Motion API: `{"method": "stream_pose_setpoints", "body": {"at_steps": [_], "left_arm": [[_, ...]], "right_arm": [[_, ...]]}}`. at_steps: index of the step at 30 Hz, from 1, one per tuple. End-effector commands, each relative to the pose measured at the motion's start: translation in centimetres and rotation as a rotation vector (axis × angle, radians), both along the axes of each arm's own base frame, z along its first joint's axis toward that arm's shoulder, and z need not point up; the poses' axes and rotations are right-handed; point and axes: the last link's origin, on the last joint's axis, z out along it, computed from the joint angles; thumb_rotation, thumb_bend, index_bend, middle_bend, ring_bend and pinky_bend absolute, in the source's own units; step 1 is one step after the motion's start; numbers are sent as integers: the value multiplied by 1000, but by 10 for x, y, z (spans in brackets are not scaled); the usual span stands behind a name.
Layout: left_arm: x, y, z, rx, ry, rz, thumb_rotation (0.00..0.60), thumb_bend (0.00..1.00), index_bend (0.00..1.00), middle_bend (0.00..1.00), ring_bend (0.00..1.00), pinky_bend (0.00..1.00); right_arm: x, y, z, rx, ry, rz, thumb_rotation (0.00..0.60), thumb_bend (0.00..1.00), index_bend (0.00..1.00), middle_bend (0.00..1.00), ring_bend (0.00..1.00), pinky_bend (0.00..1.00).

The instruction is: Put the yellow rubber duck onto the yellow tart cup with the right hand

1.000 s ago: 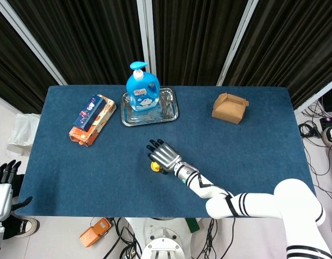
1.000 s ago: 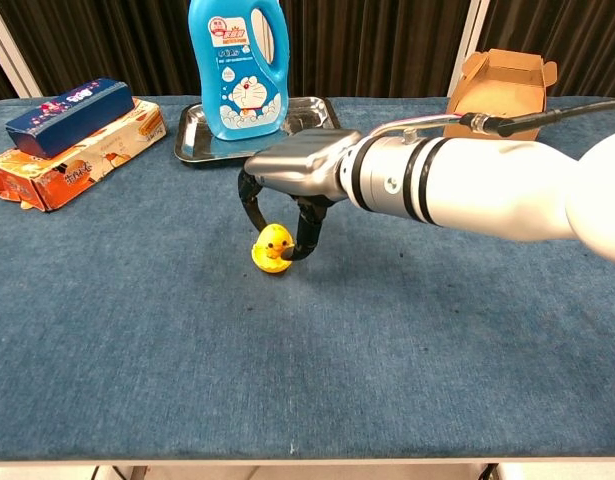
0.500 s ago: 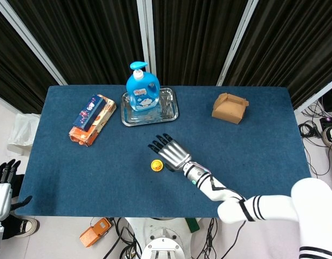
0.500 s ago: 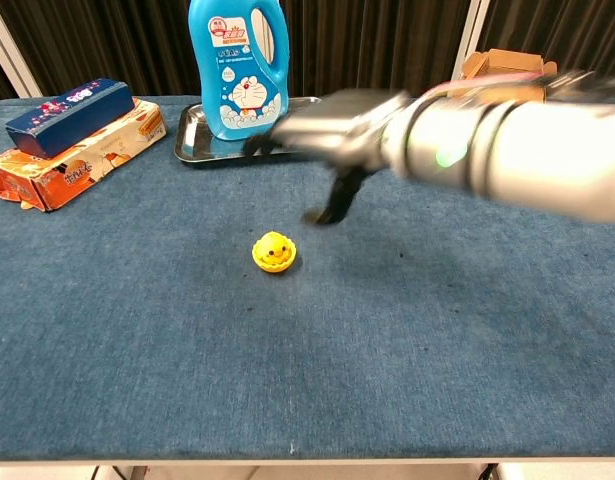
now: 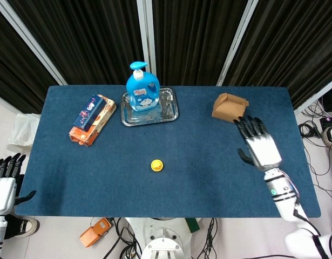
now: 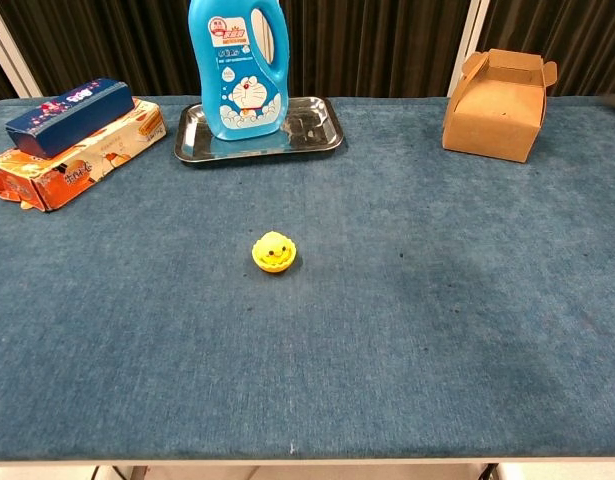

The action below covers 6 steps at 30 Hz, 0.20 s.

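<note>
The yellow rubber duck (image 6: pixel 274 248) sits in the yellow tart cup (image 6: pixel 274 262) near the middle of the blue table; in the head view the duck (image 5: pixel 156 164) shows as a small yellow spot. My right hand (image 5: pixel 257 147) hovers over the table's right side, far from the duck, fingers spread and holding nothing. My left hand (image 5: pixel 4 178) hangs off the table's left edge, fingers apart and empty. Neither hand appears in the chest view.
A blue soap bottle (image 6: pixel 238 66) stands on a metal tray (image 6: pixel 309 130) at the back. Two stacked boxes (image 6: pixel 72 140) lie at the back left. A brown cardboard box (image 6: pixel 498 104) stands at the back right, just beyond my right hand.
My right hand has let go of the duck, which stays on the tart cup, and swung away to the table's right side. The left hand has barely moved.
</note>
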Motion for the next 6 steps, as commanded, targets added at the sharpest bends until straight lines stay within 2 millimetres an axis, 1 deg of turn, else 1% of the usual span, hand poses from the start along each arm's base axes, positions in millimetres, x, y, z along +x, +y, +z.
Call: {"method": "stream_pose_setpoints", "body": {"at_steps": [1, 4, 6], "left_arm": [[3, 3, -1, -6, 1, -5, 600, 0, 36, 25, 0, 0], [5, 7, -4, -14, -1, -11, 600, 0, 36, 26, 0, 0], [7, 9, -4, -16, 2, -15, 600, 0, 36, 25, 0, 0]], "right_arm": [[-43, 43, 24, -50, -51, -74, 600, 492, 0, 70, 0, 87], [-61, 64, 24, -57, -81, -120, 600, 492, 0, 67, 0, 73], [-66, 71, 24, -54, -97, -130, 600, 492, 0, 67, 0, 71]]}}
